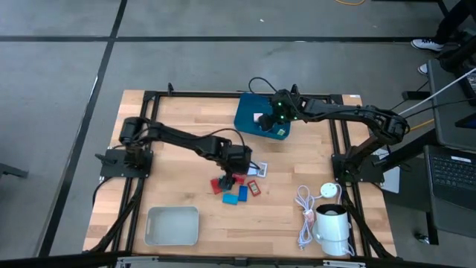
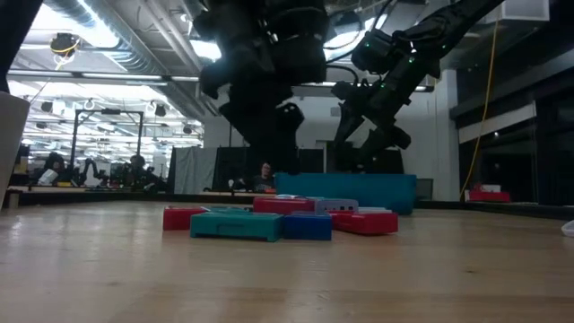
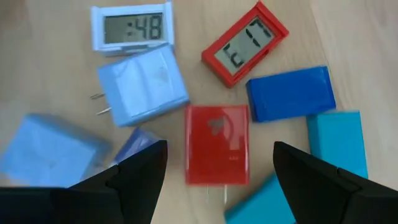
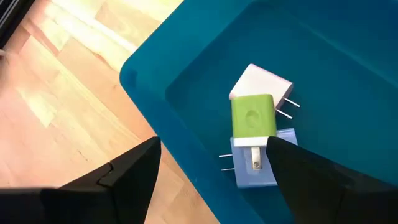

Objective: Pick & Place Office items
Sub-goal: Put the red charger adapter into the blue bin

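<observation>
The office items lie in a loose pile (image 1: 236, 186) on the wooden table: a red plug-in charger (image 3: 216, 144), a pale blue charger (image 3: 142, 84), a white clock (image 3: 132, 26), a red clock (image 3: 245, 42), a dark blue block (image 3: 290, 93) and a cyan block (image 3: 334, 143). My left gripper (image 3: 219, 148) hovers open just above the pile, its fingers on either side of the red charger without touching it. My right gripper (image 4: 213, 143) stands open above the teal bin (image 1: 249, 123), where a white charger (image 4: 261, 84), a green charger (image 4: 253, 117) and a pale blue charger (image 4: 258, 163) lie on the floor.
A grey tray (image 1: 172, 225) sits at the near left. A coiled white cable (image 1: 303, 216) and a white cylindrical device (image 1: 332, 227) are at the near right. Bare wood lies between the pile and the tray.
</observation>
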You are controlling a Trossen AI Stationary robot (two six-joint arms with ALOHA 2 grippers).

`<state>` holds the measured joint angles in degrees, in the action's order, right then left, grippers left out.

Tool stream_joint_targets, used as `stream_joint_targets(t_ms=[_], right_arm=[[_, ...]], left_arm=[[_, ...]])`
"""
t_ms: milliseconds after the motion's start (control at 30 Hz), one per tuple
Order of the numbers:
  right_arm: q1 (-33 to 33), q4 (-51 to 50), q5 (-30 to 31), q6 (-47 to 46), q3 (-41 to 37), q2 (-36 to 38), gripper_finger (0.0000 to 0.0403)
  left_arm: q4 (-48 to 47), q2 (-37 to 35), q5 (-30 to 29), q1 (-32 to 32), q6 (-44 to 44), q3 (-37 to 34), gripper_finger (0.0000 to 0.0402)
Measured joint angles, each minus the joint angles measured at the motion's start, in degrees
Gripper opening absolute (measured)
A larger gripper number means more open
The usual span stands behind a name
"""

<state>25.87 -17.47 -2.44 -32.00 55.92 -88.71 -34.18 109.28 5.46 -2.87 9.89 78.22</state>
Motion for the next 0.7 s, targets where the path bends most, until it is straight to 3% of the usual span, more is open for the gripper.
stream_joint_targets(t_ms=[300, 700], right_arm=[[-0.37, 0.94, -0.02, 0.76, 0.0, 0.0, 0.0297], [-0.46, 1.44, -0.01, 0.74, 0.0, 0.0, 0.0297]], left_arm=[[0.9, 2.26, -0.7, -1.75, -6.16, 0.06, 0.0285], [1.73, 5.78, -1.41, -1.86, -6.87, -0.14, 0.0285]])
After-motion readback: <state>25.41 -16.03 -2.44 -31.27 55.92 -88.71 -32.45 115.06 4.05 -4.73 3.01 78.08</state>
